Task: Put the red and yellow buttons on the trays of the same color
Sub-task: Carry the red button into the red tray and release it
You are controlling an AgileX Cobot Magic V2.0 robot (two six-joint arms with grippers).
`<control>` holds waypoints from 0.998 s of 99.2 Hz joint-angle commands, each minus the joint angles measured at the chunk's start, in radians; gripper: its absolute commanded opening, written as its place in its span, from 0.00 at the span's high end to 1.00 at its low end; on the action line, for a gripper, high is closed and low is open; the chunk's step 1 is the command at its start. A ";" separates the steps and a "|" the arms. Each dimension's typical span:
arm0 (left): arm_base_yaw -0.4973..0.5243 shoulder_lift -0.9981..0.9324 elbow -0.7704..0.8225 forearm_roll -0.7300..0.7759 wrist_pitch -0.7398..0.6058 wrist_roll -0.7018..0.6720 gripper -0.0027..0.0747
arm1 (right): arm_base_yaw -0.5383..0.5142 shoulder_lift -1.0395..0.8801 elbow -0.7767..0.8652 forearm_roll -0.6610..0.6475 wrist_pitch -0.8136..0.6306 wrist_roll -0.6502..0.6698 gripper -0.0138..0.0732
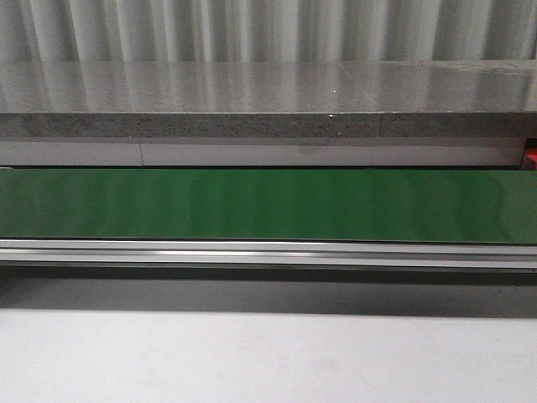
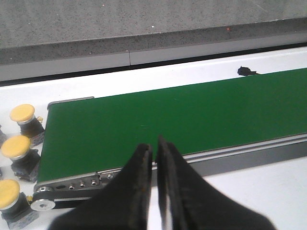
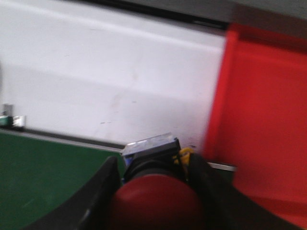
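Grey stone-look shelf (image 1: pixel 268 96) across the top of the front view, corrugated wall behind. Below it, green conveyor belt (image 1: pixel 268 206) spanning the full width at mid-frame, bare in this view, edged underneath by a silver rail (image 1: pixel 268 252). White table (image 1: pixel 268 361) filling the bottom. Sliver of red at the far right edge, level with the belt top; too little showing to identify there.

Left wrist view: belt (image 2: pixel 182 120) running diagonally from lower left to right edge, roller end with screw heads at lower left. Small dark scrap (image 2: pixel 247 72) on the white surface at upper right, beyond the belt. Three yellow buttons (image 2: pixel 16 148) in a column at the left edge, beside the belt end, caps up, standing close together, apart from the belt. Left gripper (image 2: pixel 154 158) at bottom centre, fingers pressed nearly together, only a hairline gap, nothing between them.

Right wrist view, blurred: red tray (image 3: pixel 264 124) taking the right third of the frame, white surface upper left, belt corner (image 3: pixel 43 177) lower left. Right gripper (image 3: pixel 153 191) at bottom centre, clamped on the red button (image 3: pixel 156 201), fingers either side of the cap; black body, a yellow tab and pale base block showing above the cap. Button just beside the tray's near wall, not over it.
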 commanded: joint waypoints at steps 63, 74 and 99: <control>-0.007 0.008 -0.024 -0.016 -0.076 -0.001 0.97 | -0.265 0.307 -0.041 0.019 -0.247 0.015 0.57; -0.007 0.008 -0.024 -0.016 -0.076 -0.001 0.97 | -0.265 0.307 -0.041 0.019 -0.258 0.015 0.41; -0.007 0.008 -0.024 -0.016 -0.076 -0.001 0.97 | -0.265 0.276 -0.045 0.019 -0.284 0.015 0.33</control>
